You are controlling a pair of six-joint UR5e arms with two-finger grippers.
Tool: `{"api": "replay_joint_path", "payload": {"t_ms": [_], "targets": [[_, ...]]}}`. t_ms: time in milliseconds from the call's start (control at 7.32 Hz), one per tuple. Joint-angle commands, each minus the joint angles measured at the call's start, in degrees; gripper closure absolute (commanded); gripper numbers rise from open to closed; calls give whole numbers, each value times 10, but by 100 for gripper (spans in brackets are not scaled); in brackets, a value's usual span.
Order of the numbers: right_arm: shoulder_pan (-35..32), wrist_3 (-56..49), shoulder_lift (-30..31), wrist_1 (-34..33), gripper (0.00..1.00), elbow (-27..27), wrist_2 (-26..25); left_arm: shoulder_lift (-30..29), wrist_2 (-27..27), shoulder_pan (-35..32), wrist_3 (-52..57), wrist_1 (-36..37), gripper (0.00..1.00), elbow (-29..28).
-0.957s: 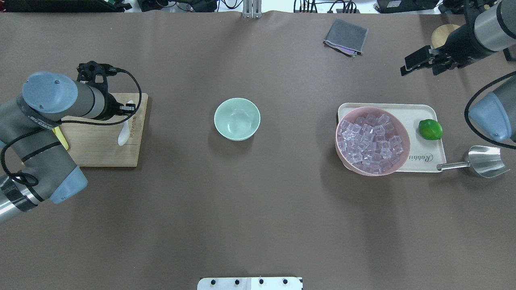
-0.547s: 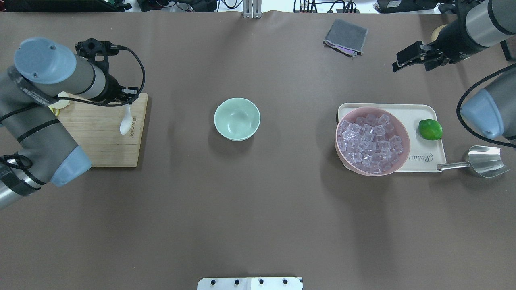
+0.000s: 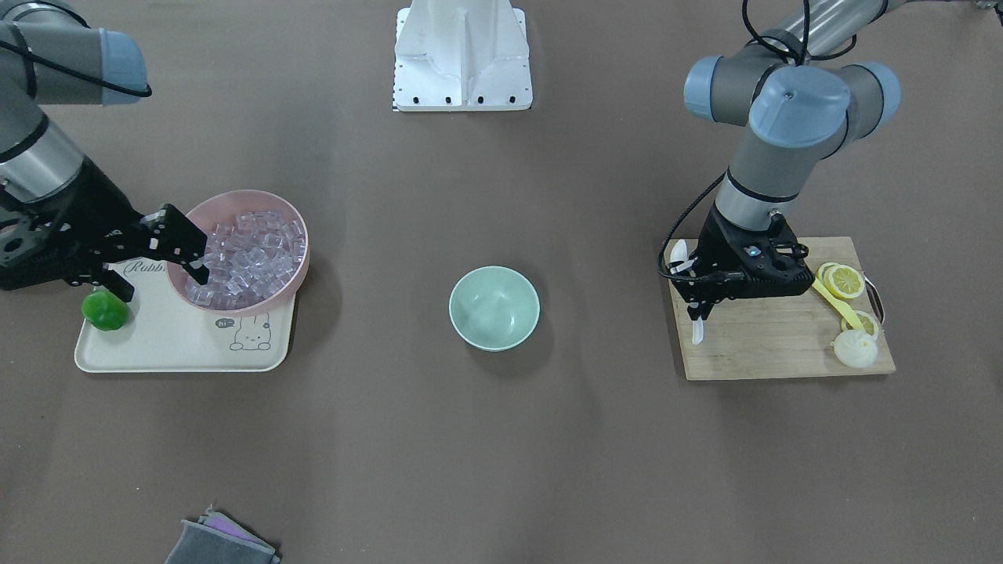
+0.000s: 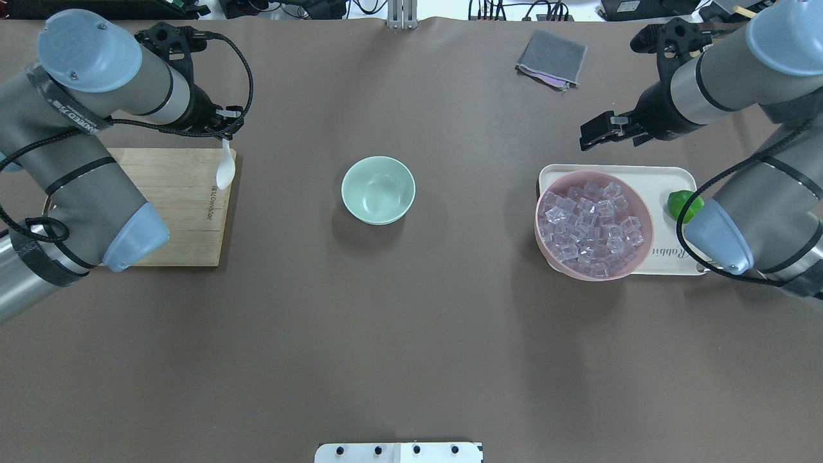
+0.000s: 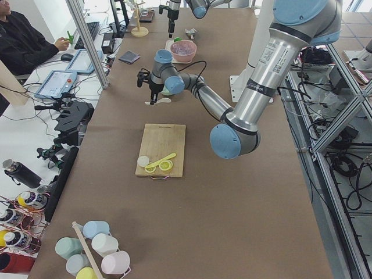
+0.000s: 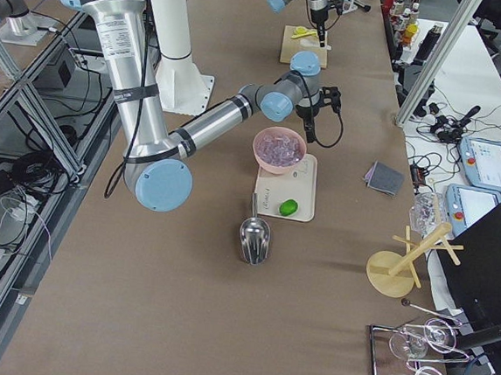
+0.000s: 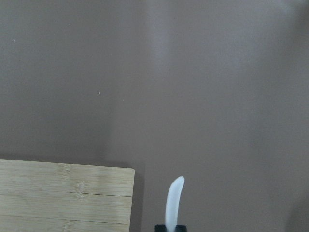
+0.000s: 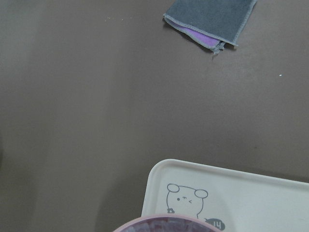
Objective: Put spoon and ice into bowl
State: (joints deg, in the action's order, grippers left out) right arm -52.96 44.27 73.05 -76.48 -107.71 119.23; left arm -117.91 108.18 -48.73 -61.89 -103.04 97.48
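My left gripper (image 4: 226, 133) is shut on the handle of the white spoon (image 4: 224, 170), which is held about level, scoop towards me, above the far right corner of the cutting board (image 4: 173, 212). The spoon also shows in the front view (image 3: 697, 330) and in the left wrist view (image 7: 174, 200). The mint-green bowl (image 4: 378, 190) stands empty at the table's middle, to the right of the spoon. The ice (image 4: 591, 225) is heaped in a pink bowl (image 4: 536, 222) on a cream tray (image 4: 643, 177). My right gripper (image 4: 595, 134) is open and empty, above the tray's far edge.
Lemon slices, a yellow utensil and a white bun (image 3: 854, 348) lie on the board's outer end. A lime (image 4: 678, 202) sits on the tray. A metal scoop (image 6: 255, 236) lies beside the tray. A grey cloth (image 4: 551, 58) lies at the far side.
My left gripper has lifted the spoon off the board and carried it away from the robot and to the right. My right arm has swung left and down towards the pink bowl.
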Motion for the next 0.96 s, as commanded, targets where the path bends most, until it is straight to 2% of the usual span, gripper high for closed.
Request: {"api": "replay_joint_path", "payload": {"t_ms": [0,137,410,683,820], "targets": [[26,-154,47,1,3,-28,-30,-6,0,0,-2,0,100,0],[46,-162,47,3,4,-31,-31,-6,-1,0,-2,0,100,-1],[107,-163,42,47,3,-29,-84,-7,0,0,1,0,100,-1],[122,-169,37,48,6,-27,-87,-7,0,0,3,0,100,-1],[125,-169,37,48,11,-24,-88,-6,0,0,3,0,100,-1]]}}
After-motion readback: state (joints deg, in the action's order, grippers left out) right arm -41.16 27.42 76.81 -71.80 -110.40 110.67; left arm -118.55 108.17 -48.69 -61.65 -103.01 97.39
